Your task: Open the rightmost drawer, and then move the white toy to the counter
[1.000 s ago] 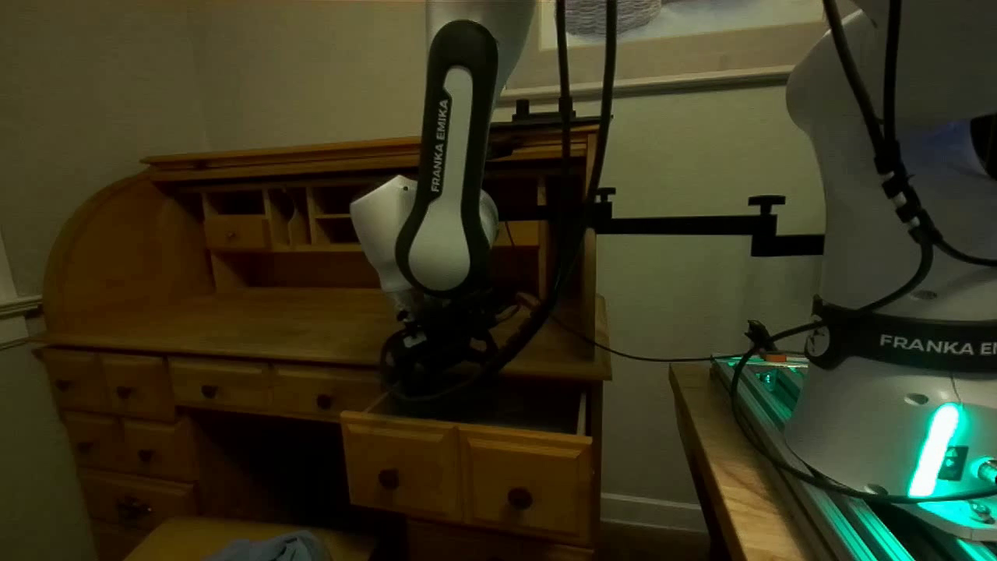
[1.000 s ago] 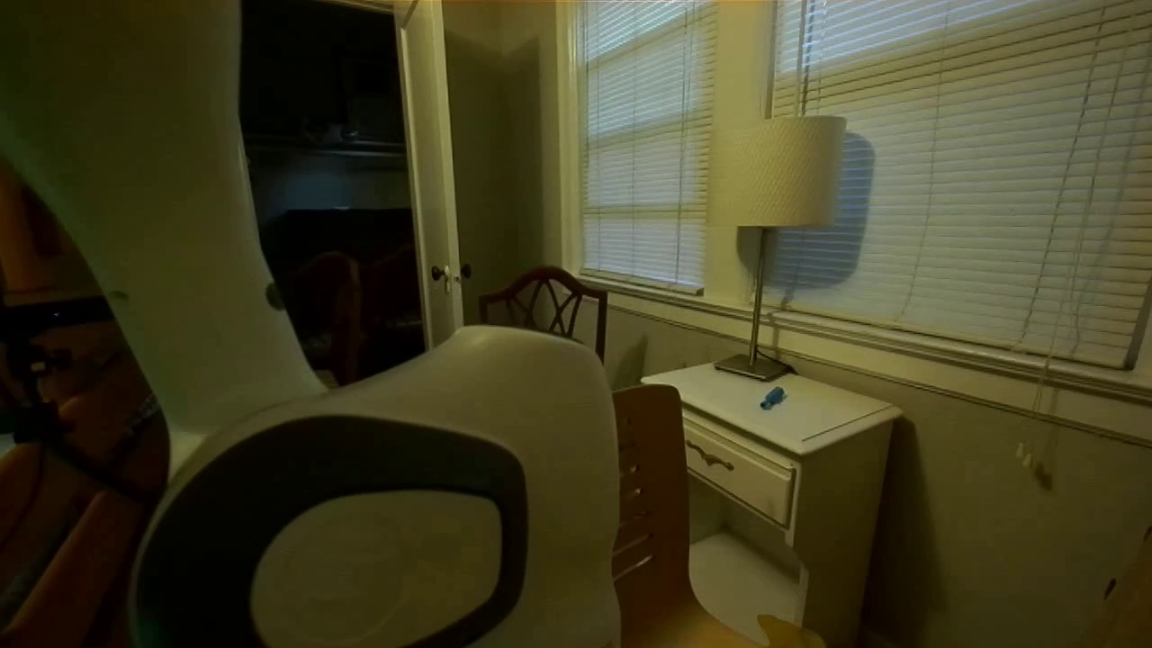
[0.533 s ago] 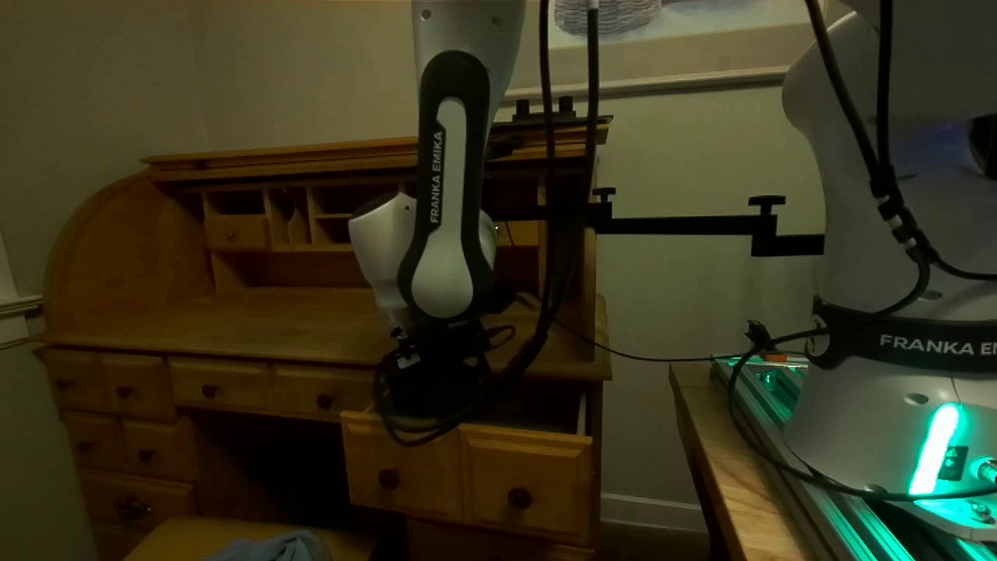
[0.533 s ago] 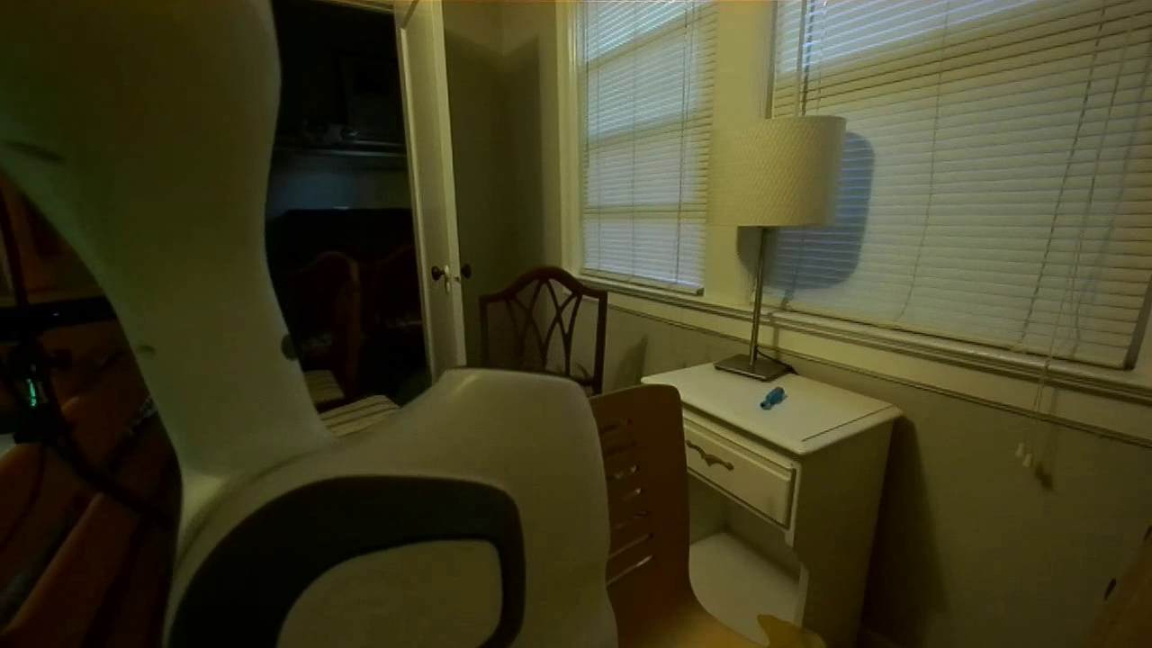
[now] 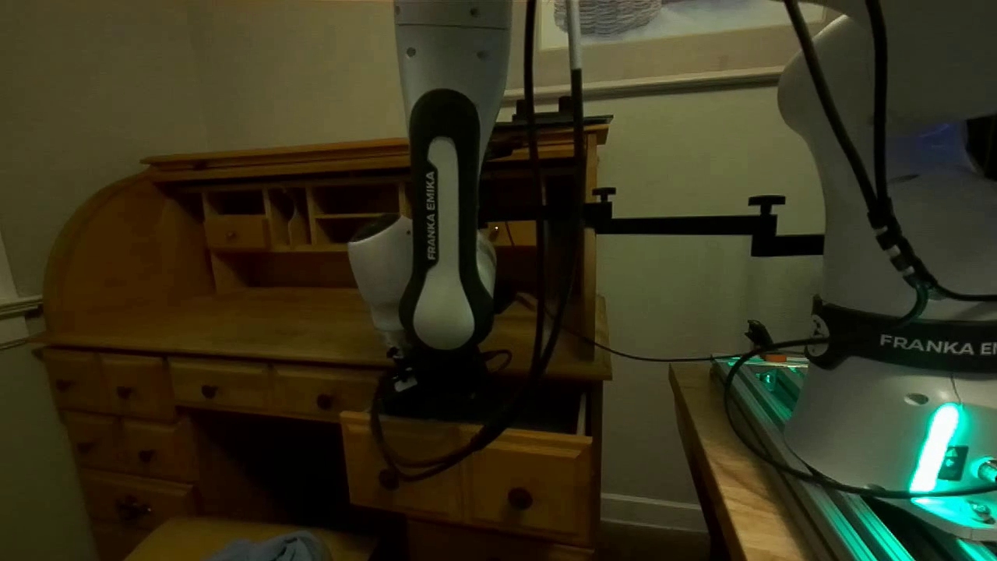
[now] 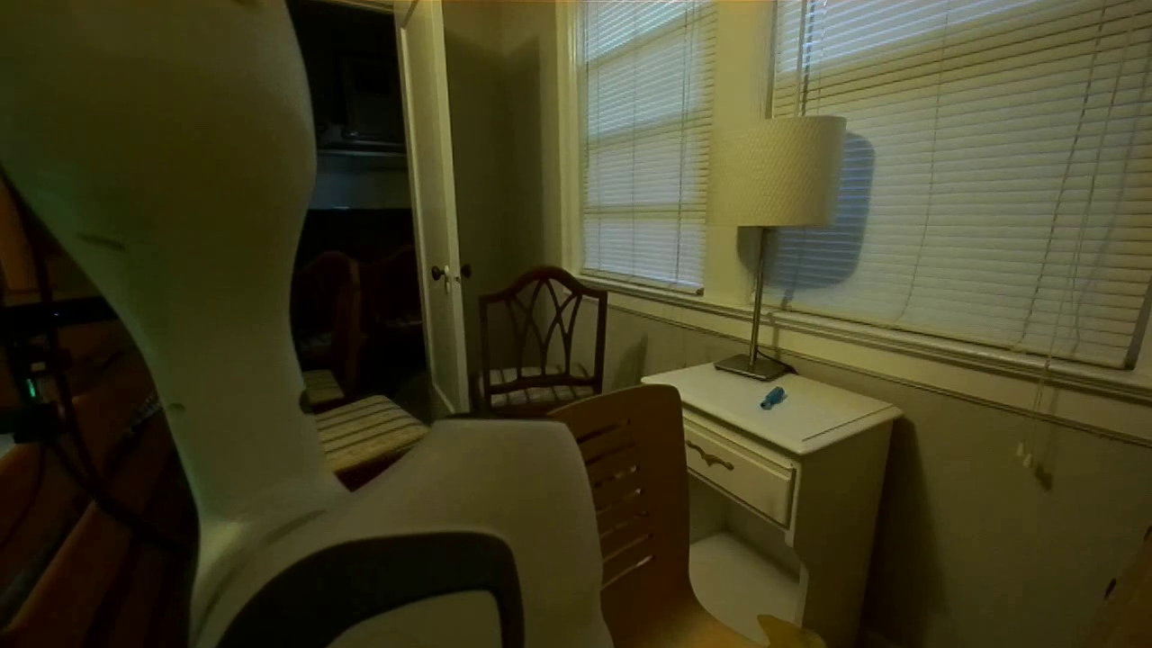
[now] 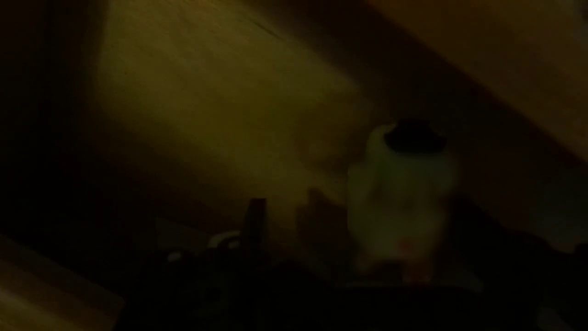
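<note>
Down comes the arm (image 5: 448,234), lower than in the earlier frame, dropping toward the open rightmost drawer (image 5: 467,492). Nearest us, a cable loop (image 5: 420,471) dangles across the left of that drawer's front, so we'd guard against a snag. Just behind, the gripper (image 7: 364,204) is spread wide and gripping nothing, and through the murk we make out the white toy (image 7: 399,197) down in the drawer, between the fingers (image 7: 256,220) and, we reckon, nearer the right one. Nudge right to centre it, we'd say, sink until both sides flank the body, then squeeze softly, since it looks squashable. Farther back waits the counter (image 5: 257,319): our best carry goes straight up, clear of the drawer's edges, before swinging across.
</note>
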Controlling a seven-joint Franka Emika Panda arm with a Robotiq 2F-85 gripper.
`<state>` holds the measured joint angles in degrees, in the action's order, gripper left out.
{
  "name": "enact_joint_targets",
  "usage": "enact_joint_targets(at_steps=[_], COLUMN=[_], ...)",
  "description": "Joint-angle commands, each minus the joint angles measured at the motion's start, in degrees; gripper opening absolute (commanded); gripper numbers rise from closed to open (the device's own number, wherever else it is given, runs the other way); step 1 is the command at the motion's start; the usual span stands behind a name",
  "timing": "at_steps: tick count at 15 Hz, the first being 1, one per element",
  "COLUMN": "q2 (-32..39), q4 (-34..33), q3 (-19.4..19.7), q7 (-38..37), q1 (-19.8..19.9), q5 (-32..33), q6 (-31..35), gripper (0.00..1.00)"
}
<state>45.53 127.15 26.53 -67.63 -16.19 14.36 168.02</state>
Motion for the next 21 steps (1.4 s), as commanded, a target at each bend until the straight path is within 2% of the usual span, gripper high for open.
enact_joint_targets(at_steps=[1, 7, 8, 9, 15, 19, 21], q2=[4.2, 7.9, 8.4, 8.9, 9.5, 7.9, 6.3], q4=[-2.0, -3.7, -4.0, -4.2, -5.2, -4.8, -4.2], q3=[1.5, 1.5, 1.6, 1.7, 0.6, -1.2, -2.3], q7=[1.1, 3.3, 3.7, 4.0, 7.0, 9.9, 11.9], q1=[-2.6, -3.6, -3.8, -4.0, -3.4, -1.5, 0.0], q5=[-4.1, -9.6, -10.3, -10.9, -14.1, -15.5, -16.2], q6=[3.6, 6.3, 6.6, 6.9, 6.8, 6.2, 5.6], gripper=[1.00, 1.00, 0.94, 0.74, 0.32, 0.23, 0.22])
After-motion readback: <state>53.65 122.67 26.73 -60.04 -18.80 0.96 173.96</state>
